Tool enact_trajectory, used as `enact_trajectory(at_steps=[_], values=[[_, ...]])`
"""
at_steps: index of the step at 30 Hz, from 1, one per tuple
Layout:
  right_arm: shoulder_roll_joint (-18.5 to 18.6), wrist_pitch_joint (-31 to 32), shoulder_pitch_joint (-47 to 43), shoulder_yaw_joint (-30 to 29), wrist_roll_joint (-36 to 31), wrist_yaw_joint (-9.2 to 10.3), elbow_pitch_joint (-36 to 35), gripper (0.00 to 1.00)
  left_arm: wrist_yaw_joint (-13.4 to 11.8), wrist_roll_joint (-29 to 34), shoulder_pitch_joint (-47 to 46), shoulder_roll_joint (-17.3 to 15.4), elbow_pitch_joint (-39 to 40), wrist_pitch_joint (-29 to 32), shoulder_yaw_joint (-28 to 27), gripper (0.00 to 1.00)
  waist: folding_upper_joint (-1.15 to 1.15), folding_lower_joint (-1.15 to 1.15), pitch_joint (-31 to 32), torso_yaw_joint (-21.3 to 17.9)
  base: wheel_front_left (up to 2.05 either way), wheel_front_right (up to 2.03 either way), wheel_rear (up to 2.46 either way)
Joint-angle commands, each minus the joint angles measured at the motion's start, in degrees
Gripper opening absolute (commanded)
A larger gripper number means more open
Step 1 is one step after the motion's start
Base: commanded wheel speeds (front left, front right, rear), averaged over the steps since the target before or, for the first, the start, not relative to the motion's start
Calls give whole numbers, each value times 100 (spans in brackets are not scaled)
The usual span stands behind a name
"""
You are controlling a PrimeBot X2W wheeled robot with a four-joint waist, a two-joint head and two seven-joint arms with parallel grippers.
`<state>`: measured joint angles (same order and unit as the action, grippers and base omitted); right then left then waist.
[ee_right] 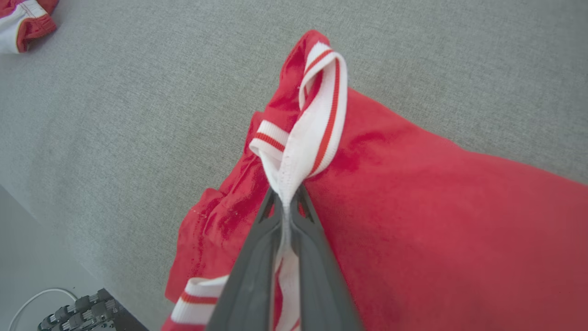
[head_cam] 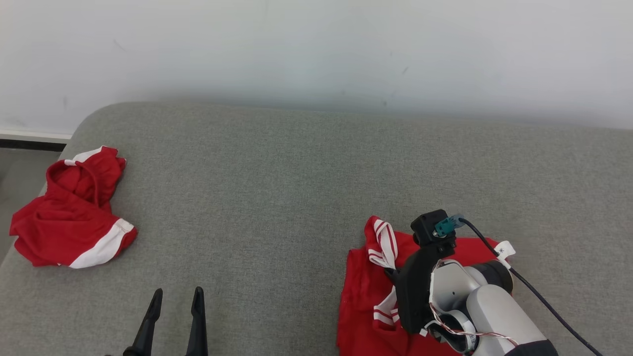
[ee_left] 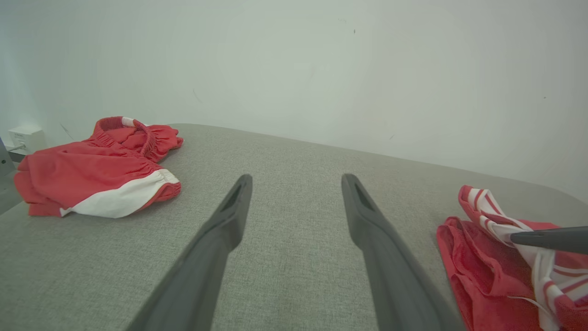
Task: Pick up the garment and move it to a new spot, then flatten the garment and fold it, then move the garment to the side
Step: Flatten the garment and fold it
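garment [ee_right: 413, 207], red with white-and-red striped trim, lies crumpled on the near right part of the grey upholstered surface [head_cam: 277, 188], close to its front edge. the right gripper [ee_right: 285, 202] is clamped tight on a band of the striped trim, which loops up beyond the fingertips. the left gripper [head_cam: 178, 296] hovers over bare fabric to the left, well apart from the garment, jaws spread wide and holding nothing. red shorts [head_cam: 69, 222] with a white hem sit bunched at the far left edge. a pale wall [head_cam: 316, 49] stands behind.
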<state>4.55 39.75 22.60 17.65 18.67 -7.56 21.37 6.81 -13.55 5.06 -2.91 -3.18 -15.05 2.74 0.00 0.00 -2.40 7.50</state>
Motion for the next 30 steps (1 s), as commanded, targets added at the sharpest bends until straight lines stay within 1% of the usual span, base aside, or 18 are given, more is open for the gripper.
enact_trajectory(at_steps=[1, 9, 16, 17, 18, 19, 23, 25, 28, 30], values=[[-39, -69, 88, 63, 67, 15, 95, 0, -14, -18, -65, 3, -11, -16, 9, 100, 0, 0, -54, 69, 0, 0, 0], [-155, -354, 320, 432, 222, 14, 665, 0, -51, -72, -135, 2, -25, -16, 53, 100, 0, 0, -121, 180, 0, 0, 0], [-172, -524, 330, 669, 412, 14, 931, 0, -77, -105, -143, 3, -21, -16, 66, 100, 0, 0, -106, 190, 0, 0, 0], [-173, -578, 327, 693, 478, 14, 932, 8, -85, -106, -136, 3, -21, -16, 66, 100, 0, 0, -95, 183, 0, 0, 0], [-174, -639, 331, 700, 530, 14, 913, 83, -91, -104, -125, 3, -21, -16, 65, 100, 0, 0, -83, 174, 0, 0, 0], [-172, -709, 328, 675, 613, 14, 888, 100, -97, -102, -113, 3, -22, -16, 62, 100, 0, 0, -67, 162, 0, 0, 0], [-171, -1012, 285, 655, 1286, 14, 569, 100, -106, -72, -55, 3, -31, -16, 24, 100, 0, 0, 22, 92, 0, 0, 0], [-167, -1201, 308, 599, 1508, 14, 351, 100, -107, -47, -22, 3, -17, -16, 3, 100, 0, 0, 69, 41, 0, 0, 0], [-153, -1537, 364, 334, 1439, 14, 100, 100, -110, -22, 45, 3, 1, -16, -42, 100, 0, 0, 153, -49, 0, 0, 0], [-43, -1736, 321, 78, 1297, 14, -39, 100, -102, -13, 83, 3, 0, -16, -51, 100, 0, 0, 211, -101, 0, 0, 0]])
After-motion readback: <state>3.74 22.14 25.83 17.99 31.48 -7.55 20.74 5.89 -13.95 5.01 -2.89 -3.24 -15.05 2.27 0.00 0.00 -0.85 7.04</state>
